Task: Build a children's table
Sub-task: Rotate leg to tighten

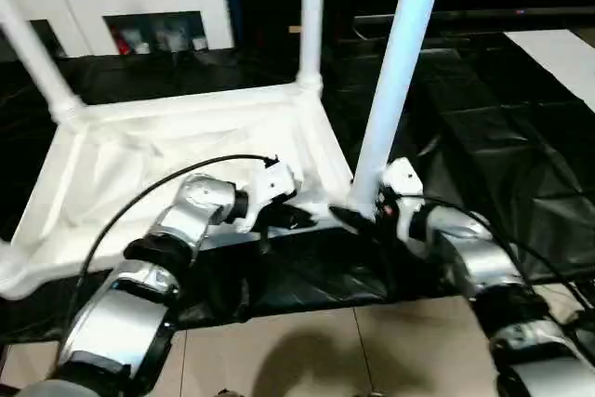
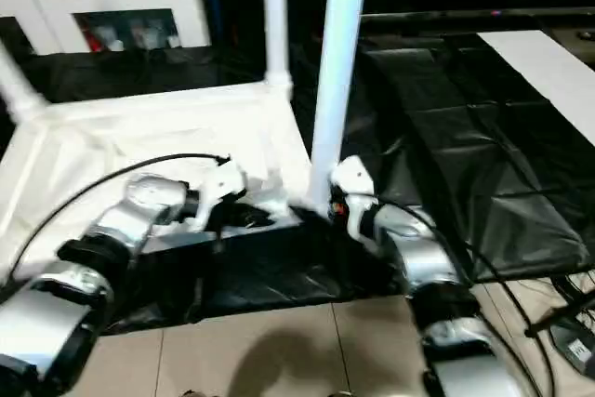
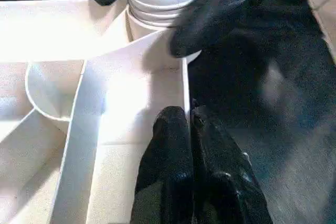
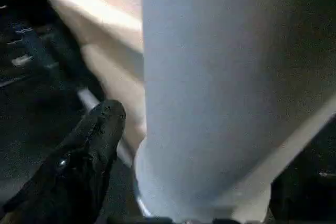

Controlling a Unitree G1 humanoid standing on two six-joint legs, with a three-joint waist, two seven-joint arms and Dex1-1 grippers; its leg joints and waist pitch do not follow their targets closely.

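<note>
Left gripper (image 3: pixel 189 129) pinched shut on tabletop (image 1: pixel 139 165) rim wall: keep pinning. Right gripper (image 1: pixel 363 218) spread around near-corner leg (image 1: pixel 395 72) base, gripping nothing; press leg straight into socket before withdrawing.

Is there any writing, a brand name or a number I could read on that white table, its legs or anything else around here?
None can be read.
The tabletop and the near leg are plain white, with no print.
The items in the white cabinet at the back are too blurred to show any label.
The small tag on the floor at the right is too small to read.
</note>
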